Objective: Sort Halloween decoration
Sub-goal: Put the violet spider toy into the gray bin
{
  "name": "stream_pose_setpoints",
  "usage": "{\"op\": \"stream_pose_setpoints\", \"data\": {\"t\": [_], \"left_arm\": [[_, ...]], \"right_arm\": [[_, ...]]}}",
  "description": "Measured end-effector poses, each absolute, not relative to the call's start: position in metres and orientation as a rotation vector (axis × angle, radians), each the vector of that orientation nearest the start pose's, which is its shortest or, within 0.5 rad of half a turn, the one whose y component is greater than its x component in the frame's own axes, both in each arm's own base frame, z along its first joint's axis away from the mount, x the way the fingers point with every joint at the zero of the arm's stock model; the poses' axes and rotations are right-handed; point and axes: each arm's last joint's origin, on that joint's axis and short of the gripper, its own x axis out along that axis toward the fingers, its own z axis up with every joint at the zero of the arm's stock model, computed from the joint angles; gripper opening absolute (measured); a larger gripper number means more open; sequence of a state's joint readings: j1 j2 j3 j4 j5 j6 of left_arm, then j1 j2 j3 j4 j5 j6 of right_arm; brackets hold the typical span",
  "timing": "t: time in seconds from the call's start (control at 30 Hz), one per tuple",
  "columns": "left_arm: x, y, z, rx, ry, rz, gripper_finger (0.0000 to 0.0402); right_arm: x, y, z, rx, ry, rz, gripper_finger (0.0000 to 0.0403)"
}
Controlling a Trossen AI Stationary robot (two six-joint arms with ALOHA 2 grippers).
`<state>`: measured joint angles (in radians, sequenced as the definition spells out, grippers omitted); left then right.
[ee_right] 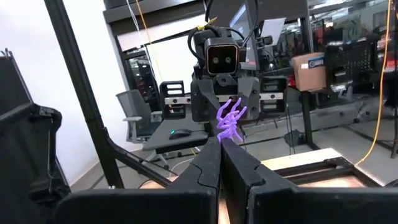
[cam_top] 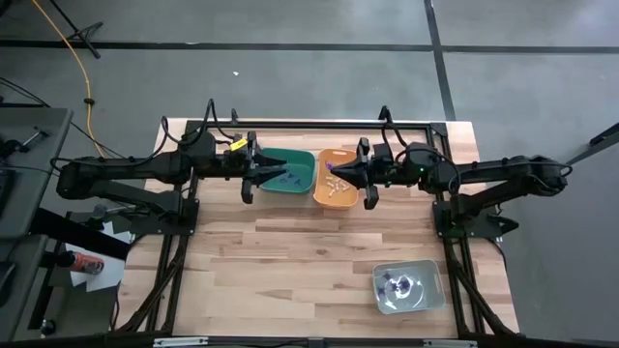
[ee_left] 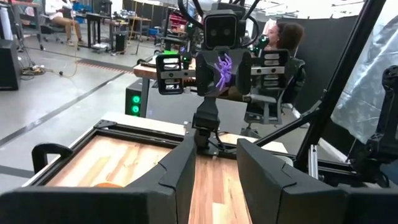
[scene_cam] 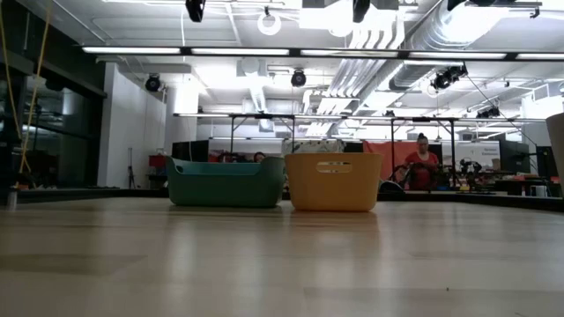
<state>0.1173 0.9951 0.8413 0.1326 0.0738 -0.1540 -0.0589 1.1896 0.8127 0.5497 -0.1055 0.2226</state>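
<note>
A purple spider trinket [ee_right: 229,119] of the Halloween decoration sticks out of my right gripper [ee_right: 221,144], which is shut on it. That gripper [cam_top: 332,172] hovers above the orange bin [cam_top: 350,191], where whitish pieces [cam_top: 337,184] lie. Facing it, my left gripper [ee_left: 214,163] stands open and empty. It [cam_top: 279,175] hangs over the green bin [cam_top: 302,186], which holds dark purple pieces [cam_top: 290,178]. In the left wrist view the spider [ee_left: 221,70] shows against the right arm's gripper. The low view shows both bins [scene_cam: 226,183] [scene_cam: 333,182] standing side by side on the table; no gripper is in it. My right gripper pinches the spider's lower legs [ee_right: 225,134] between the free ends of its two shut fingers [ee_right: 208,163]. The fingers lie about level and point toward the table's left. The spider stands up above the fingertips, lifted clear over the orange bin.
A grey bin [cam_top: 430,275] with a few trinkets stands near the table's front right. A black frame bar [cam_top: 319,127] runs along the far edge. Bare wood [cam_top: 280,261] lies between the bins and the near edge. People [scene_cam: 421,163] sit in the room behind.
</note>
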Motion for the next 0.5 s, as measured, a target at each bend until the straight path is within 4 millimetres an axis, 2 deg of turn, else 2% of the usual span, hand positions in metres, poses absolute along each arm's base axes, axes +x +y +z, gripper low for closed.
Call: {"op": "stream_pose_setpoints", "data": {"t": [0.1, 0.2, 0.27, 0.37, 0.5], "left_arm": [[0.223, 0.024, 0.344, -0.186, 0.022, 0.045, 0.0108], [0.223, 0.024, 0.344, -0.235, 0.025, 0.045, 0.0108], [0.223, 0.024, 0.343, -0.264, 0.028, 0.045, 0.0108], [0.223, 0.024, 0.343, -0.290, 0.034, 0.047, 0.0108], [0.223, 0.024, 0.339, -0.293, 0.071, 0.052, 0.0108]], "right_arm": [[0.267, -0.012, 0.329, 0.302, -0.140, 0.081, 0.0000], [0.267, -0.008, 0.325, 0.466, -0.066, 0.204, 0.0000], [0.267, 0.001, 0.320, 0.609, 0.042, 0.307, 0.0000], [0.265, 0.024, 0.307, 0.833, 0.272, 0.406, 0.0000], [0.253, 0.071, 0.290, 1.047, 0.599, 0.467, 0.0000]]}}
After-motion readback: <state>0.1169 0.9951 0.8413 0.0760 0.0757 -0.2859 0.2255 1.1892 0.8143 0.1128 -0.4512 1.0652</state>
